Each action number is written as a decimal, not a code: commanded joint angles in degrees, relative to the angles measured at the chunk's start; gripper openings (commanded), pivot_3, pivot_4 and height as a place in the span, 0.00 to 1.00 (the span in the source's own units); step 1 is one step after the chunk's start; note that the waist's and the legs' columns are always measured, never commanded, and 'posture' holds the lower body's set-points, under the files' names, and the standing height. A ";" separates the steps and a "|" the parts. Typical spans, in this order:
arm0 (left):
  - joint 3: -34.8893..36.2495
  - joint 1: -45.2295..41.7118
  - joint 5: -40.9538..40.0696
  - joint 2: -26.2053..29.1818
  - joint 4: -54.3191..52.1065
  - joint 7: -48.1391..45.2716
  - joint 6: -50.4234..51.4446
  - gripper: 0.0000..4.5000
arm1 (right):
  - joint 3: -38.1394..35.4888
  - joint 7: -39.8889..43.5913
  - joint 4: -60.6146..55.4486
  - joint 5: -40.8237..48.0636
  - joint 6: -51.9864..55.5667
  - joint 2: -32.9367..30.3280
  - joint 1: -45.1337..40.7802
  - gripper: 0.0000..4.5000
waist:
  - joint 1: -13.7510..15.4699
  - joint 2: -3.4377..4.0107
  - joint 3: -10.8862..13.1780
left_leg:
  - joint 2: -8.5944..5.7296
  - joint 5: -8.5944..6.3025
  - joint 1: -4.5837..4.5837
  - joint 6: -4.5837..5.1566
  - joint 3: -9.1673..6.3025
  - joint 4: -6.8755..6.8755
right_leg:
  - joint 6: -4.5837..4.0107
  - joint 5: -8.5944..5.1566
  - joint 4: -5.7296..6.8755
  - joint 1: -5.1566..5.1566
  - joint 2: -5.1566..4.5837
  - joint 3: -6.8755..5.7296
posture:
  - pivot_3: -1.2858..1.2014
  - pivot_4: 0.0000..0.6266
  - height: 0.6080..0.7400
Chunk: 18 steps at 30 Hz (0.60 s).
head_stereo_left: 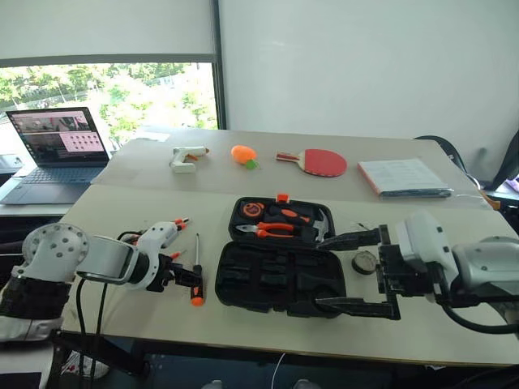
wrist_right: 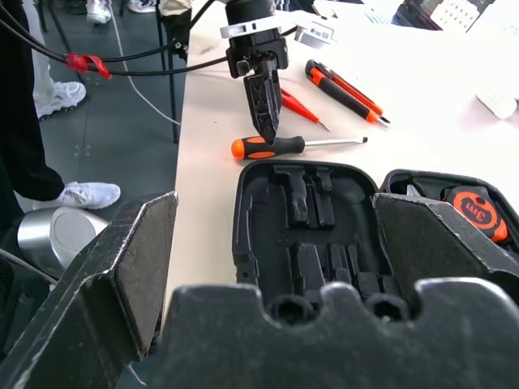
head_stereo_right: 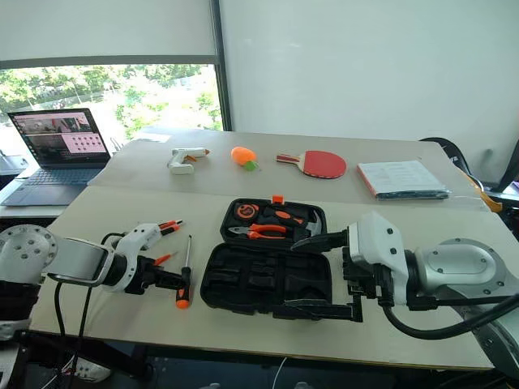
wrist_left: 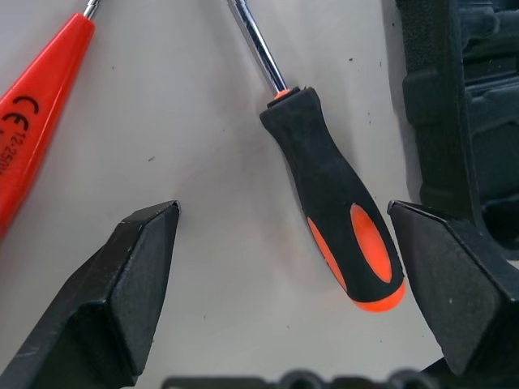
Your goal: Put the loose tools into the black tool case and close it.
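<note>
Black moulded case [head_stereo_left: 280,271] lies open at the frame's centre, orange tools in its far half. Right gripper [head_stereo_left: 345,271] hovers at the case's right edge, fingers spread wide. Left gripper [head_stereo_left: 190,275], lower left, has its fingers [wrist_left: 130,284] spread either side of a screwdriver [head_stereo_left: 196,279]. Tape roll [head_stereo_left: 364,262] sits right of the case.

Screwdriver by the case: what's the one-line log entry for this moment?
left end effector: open, straddling screwdriver handle | right end effector: open, over case | case: open | screwdriver: on table, not gripped
</note>
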 commanded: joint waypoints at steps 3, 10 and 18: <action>-4.29 -2.03 -5.96 0.07 1.88 3.48 0.19 0.98 | -2.66 -2.19 -2.28 1.79 0.26 -0.03 0.62 1.00 | 0.04 0.00 0.00 | -0.03 0.00 -0.02 -0.01 0.00 0.00 | 0.00 0.00 0.00 -0.01 0.01 -0.01 | 0.52 0.24 1.00; -11.23 -4.15 -4.19 -3.21 4.60 2.88 0.19 0.98 | -2.68 -4.80 -3.15 2.93 0.53 0.24 0.70 1.00 | 0.54 0.21 -0.14 | -0.12 0.01 0.04 -0.01 0.01 0.00 | 0.01 0.00 -0.05 0.10 0.00 -0.01 | 0.52 0.24 1.00; -14.92 -6.22 -4.82 -3.37 7.78 1.06 0.19 0.43 | -3.55 -7.16 -3.34 5.07 0.99 0.26 0.28 1.00 | 0.52 0.41 -0.26 | -0.17 0.01 0.07 -0.01 0.01 0.00 | 0.04 -0.02 -0.08 0.17 -0.01 0.00 | 0.52 0.24 1.00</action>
